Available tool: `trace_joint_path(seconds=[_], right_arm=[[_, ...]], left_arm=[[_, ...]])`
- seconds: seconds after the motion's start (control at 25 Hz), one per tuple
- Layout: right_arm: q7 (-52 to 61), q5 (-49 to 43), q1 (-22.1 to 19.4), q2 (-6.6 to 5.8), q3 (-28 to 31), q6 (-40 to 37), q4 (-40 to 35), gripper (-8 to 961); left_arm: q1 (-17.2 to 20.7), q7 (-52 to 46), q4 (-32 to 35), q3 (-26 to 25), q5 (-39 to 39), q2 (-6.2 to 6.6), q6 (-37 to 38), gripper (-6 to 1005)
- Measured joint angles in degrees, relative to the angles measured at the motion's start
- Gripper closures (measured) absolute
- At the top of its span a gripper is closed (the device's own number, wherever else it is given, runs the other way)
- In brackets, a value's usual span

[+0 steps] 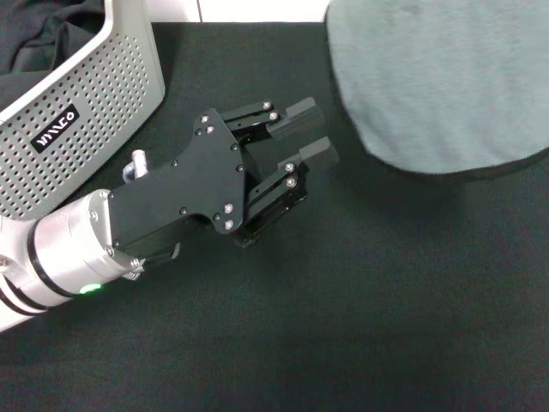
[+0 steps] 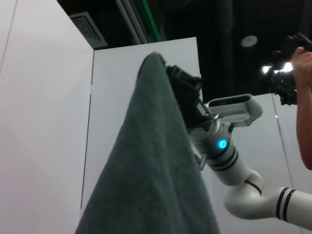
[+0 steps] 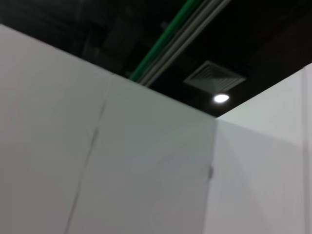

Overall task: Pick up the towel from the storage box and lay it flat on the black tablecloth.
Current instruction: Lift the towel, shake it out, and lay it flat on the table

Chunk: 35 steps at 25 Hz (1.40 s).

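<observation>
The grey-green towel (image 1: 437, 86) hangs in the air at the upper right of the head view, above the black tablecloth (image 1: 386, 292). In the left wrist view the towel (image 2: 151, 165) drapes down from my right gripper (image 2: 185, 90), which is raised high and shut on its top edge. My left gripper (image 1: 313, 130) is held raised above the tablecloth beside the storage box (image 1: 86, 112), open and empty, with its fingers pointing toward the towel. The right wrist view shows only walls and ceiling.
The storage box stands at the far left with a glossy black cloth (image 1: 34, 43) inside. A white wall edge runs along the table's far side. A person's hand (image 2: 303, 68) shows at the edge of the left wrist view.
</observation>
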Motion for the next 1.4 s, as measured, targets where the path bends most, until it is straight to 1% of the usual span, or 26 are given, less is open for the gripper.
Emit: trace_joint_path(seconds=[0.08, 0.12, 0.2, 0.24, 0.32, 0.36, 0.44, 0.52, 0.6, 0.64, 0.72, 0.84, 0.96, 1.16, 1.32, 1.4], right_arm=[[1.4, -0.2, 0.6, -0.99, -0.1, 2.2, -0.1, 943], [2.4, -0.5, 1.0, -1.70, -0.1, 3.4, 0.0, 943], [5.6, -1.1, 2.3, -3.74, -0.1, 6.8, 1.1, 943], [7.5, -2.2, 3.6, -5.40, -0.1, 8.9, 2.3, 943], [11.2, -5.0, 6.5, -8.30, -0.2, 13.6, 4.8, 943], [13.1, -6.5, 8.0, -9.61, -0.3, 15.6, 5.8, 942], [15.9, -9.1, 9.9, -11.73, -1.1, 17.6, 6.7, 942], [18.1, -11.7, 11.7, -14.34, -3.6, 17.8, 7.2, 942], [19.5, -13.4, 13.1, -17.09, -7.5, 17.9, 7.7, 942], [20.1, -14.2, 13.7, -18.24, -9.3, 17.9, 7.8, 942], [20.9, -16.3, 14.7, -19.66, -11.9, 18.0, 7.4, 942], [21.1, -19.3, 15.8, -21.07, -14.4, 18.4, 5.2, 942], [21.1, -21.3, 16.5, -23.41, -18.4, 18.7, 0.7, 941], [22.5, -23.3, 18.5, -26.71, -24.7, 19.1, -4.1, 941], [23.6, -23.5, 20.7, -28.10, -30.8, 19.3, -5.3, 941], [23.6, -24.1, 21.4, -28.32, -33.6, 19.3, -6.1, 941]], left_arm=[[0.1, 0.3, -0.4, 0.0, -0.2, 0.00, 0.0, 664], [0.1, 0.4, -0.4, 0.0, -0.3, 0.00, 0.0, 664], [0.1, 0.4, -0.3, 0.0, -0.4, 0.01, 0.0, 664], [0.0, 0.4, -0.2, 0.0, -0.4, 0.02, 0.2, 664], [-0.2, 0.4, 0.0, 0.0, -0.4, 0.04, 0.4, 664], [-0.3, 0.3, 0.2, 0.0, -0.4, 0.08, 0.5, 664], [-0.5, -0.1, 1.1, 0.0, -0.4, 0.17, 0.7, 664], [-0.6, -0.5, 2.1, 0.0, -0.5, 0.23, 0.8, 664], [-0.5, -0.7, 2.8, 0.0, -0.9, 0.28, 0.9, 665], [-0.4, -0.7, 2.9, -0.1, -1.1, 0.29, 1.0, 665], [-0.3, -0.7, 3.0, -0.2, -1.3, 0.37, 1.4, 665], [-0.1, -0.7, 3.7, -0.4, -1.4, 0.46, 1.7, 665], [0.1, -0.7, 4.4, -0.5, -1.4, 0.44, 1.8, 665], [-0.1, -0.6, 4.4, -0.5, -1.5, 0.41, 1.8, 665], [-0.4, -0.6, 4.6, -0.3, -2.7, 0.45, 1.8, 665], [-0.5, -1.5, 6.0, 0.0, -2.9, 0.50, 2.0, 665]])
